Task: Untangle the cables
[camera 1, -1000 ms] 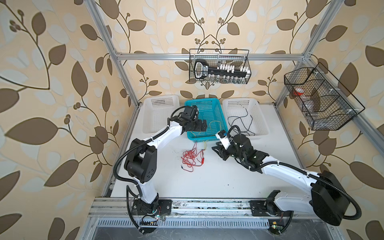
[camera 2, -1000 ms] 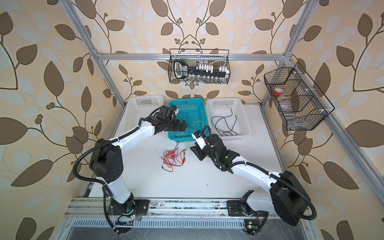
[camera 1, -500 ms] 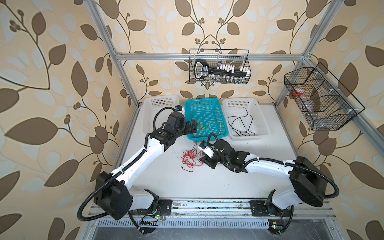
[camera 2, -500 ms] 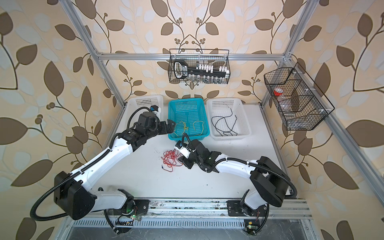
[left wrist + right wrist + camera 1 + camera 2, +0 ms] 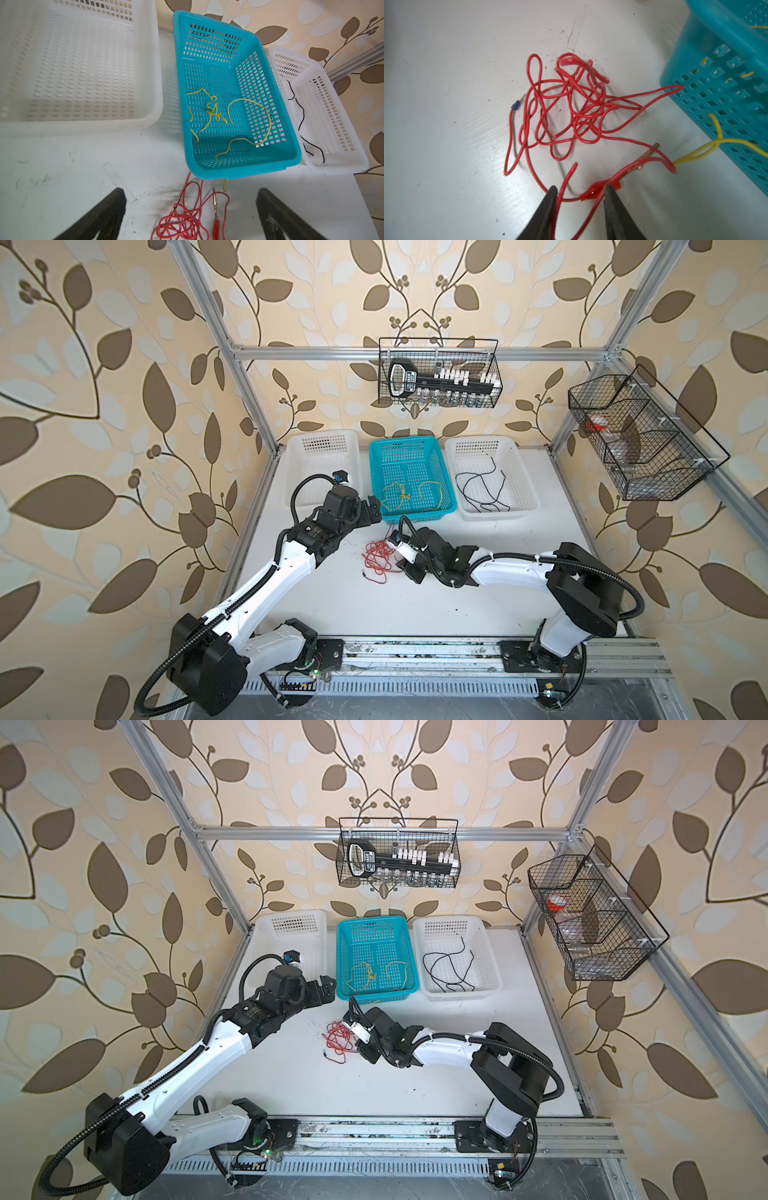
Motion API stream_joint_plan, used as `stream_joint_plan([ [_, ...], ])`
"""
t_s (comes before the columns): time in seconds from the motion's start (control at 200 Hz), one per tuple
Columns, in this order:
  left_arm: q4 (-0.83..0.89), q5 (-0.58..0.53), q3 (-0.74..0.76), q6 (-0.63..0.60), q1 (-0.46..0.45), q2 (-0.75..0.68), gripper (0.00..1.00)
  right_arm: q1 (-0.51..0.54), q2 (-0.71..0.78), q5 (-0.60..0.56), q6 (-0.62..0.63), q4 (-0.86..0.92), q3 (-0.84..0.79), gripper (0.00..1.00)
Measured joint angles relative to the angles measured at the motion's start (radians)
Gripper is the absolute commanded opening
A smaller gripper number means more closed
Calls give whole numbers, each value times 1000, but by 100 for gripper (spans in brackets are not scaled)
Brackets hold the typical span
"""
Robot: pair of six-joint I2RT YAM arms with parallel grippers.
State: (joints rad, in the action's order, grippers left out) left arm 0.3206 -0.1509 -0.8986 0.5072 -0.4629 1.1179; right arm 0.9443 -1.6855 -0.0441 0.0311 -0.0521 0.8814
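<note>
Red cable tangle (image 5: 376, 558) lies on the tabletop (image 5: 415, 614) at frame centre in both top views. The right pincer (image 5: 579, 187), jaws apart, straddles two red strands beside a red clip (image 5: 593, 192). Just above, a yellow cable (image 5: 402, 494) lies in the teal basket (image 5: 409, 448). A black cable (image 5: 303, 113) lies in the white basket (image 5: 528, 489) to its right. The left pincer (image 5: 190, 190) gapes wide.

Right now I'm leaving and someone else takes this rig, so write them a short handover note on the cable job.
Left gripper: open, empty, above the table by the teal basket.
Right gripper: open, straddling red cable strands beside its clip.
Done: yellow cable in teal basket, black cable in the right white basket.
To do: the red cable, tangled on the table; a yellow loop pokes through the basket wall next to it.
</note>
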Motion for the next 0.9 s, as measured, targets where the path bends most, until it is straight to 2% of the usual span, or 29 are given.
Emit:
stream_joint_plan([
  [0.07,0,0,14,3,0,-4,99,0,-14,-10,-5,1,5,22],
  [0.175,2,0,31,7,0,-4,99,0,-21,-15,-14,7,7,0],
  [0.455,1,0,39,21,0,-6,99,0,34,-3,-5,39,24,0],
  [0.685,-2,6,44,21,0,-10,99,-13,251,35,31,98,24,0],
  [0.9,-3,25,44,14,0,-11,99,-109,479,108,37,139,3,0],
])
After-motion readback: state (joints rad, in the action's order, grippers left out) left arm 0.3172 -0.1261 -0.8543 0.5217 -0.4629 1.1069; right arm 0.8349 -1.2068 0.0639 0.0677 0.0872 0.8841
